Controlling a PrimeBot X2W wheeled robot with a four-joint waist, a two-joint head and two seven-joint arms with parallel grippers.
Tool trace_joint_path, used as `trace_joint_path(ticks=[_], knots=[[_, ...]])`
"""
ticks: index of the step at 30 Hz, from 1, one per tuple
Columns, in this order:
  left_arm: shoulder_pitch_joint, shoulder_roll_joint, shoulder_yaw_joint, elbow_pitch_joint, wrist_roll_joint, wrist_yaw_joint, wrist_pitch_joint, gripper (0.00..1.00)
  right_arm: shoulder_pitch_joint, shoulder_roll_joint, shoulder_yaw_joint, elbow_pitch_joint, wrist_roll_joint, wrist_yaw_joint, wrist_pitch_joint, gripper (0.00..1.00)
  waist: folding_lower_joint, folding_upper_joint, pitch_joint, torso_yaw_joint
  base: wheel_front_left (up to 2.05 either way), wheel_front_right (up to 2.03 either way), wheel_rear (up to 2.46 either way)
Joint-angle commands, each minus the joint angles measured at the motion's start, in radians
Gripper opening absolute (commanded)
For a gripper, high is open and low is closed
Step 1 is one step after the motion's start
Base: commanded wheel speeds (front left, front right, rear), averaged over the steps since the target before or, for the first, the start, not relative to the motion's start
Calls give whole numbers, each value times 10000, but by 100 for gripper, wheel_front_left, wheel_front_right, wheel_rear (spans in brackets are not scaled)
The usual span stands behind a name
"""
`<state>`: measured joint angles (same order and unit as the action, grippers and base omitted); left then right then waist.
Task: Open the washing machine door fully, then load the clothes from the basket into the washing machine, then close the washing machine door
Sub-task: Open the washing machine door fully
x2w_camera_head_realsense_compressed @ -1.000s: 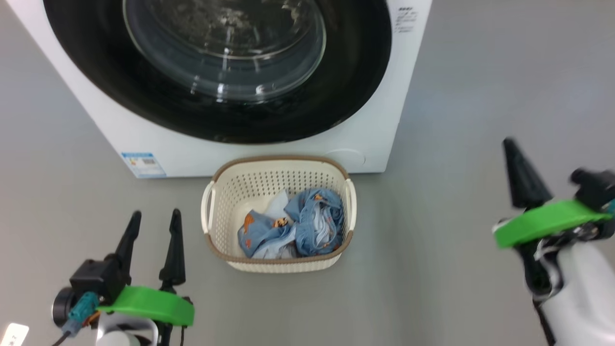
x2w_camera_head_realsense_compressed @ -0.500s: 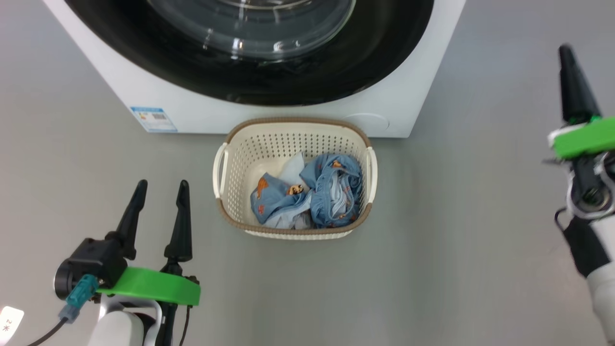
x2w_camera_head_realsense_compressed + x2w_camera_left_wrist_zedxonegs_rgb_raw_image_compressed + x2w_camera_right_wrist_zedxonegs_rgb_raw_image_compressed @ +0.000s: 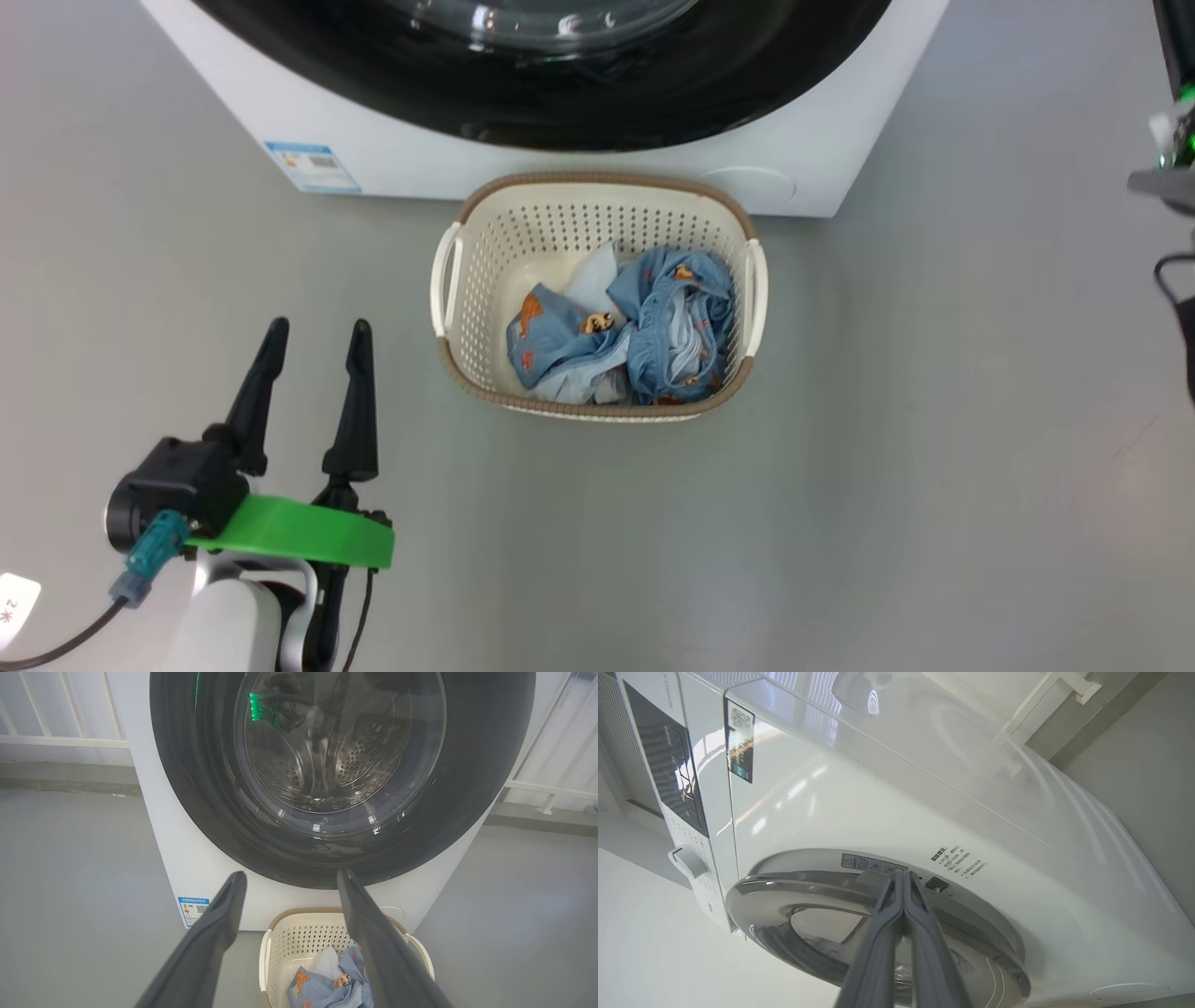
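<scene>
Right gripper risen to washing machine door edge, pinched shut. Left gripper wide, idle. Worry: tips skate off glossy rim, door stays just ajar.

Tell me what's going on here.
A laundry job is just starting. The washing machine door is slightly ajar. The right tool, closed with nothing in it, points its tips at the door's edge on the washing machine, seemingly to pull it open. The left tool hangs open and empty beside the basket, which sits on the floor before the machine with the clothes inside.
</scene>
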<state>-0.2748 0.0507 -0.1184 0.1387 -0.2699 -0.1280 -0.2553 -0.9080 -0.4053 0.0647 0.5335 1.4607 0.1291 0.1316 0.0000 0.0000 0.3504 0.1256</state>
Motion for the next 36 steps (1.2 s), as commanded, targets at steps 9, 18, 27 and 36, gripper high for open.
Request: trace_joint_path(ticks=[9,18,27,36], knots=[[-441,142,198,-445,-86,-26,-65,100,-1477,-244,71,439,1171,16,1599,0,0,0,777,467,0,0,0],[-588,74,134,-488,-139,-27,-65,100,-2726,-244,105,1157,1597,16,2746,0,0,0,1180,757,0,0,0],[-763,22,-25,-475,-226,-27,-65,100,-3811,-384,375,1707,1229,16,3078,0,0,0,1561,1059,0,0,0],[-824,1,-163,-438,-341,-27,-65,100,-4576,-408,709,2142,909,16,3361,0,0,0,1855,1361,0,0,0]])
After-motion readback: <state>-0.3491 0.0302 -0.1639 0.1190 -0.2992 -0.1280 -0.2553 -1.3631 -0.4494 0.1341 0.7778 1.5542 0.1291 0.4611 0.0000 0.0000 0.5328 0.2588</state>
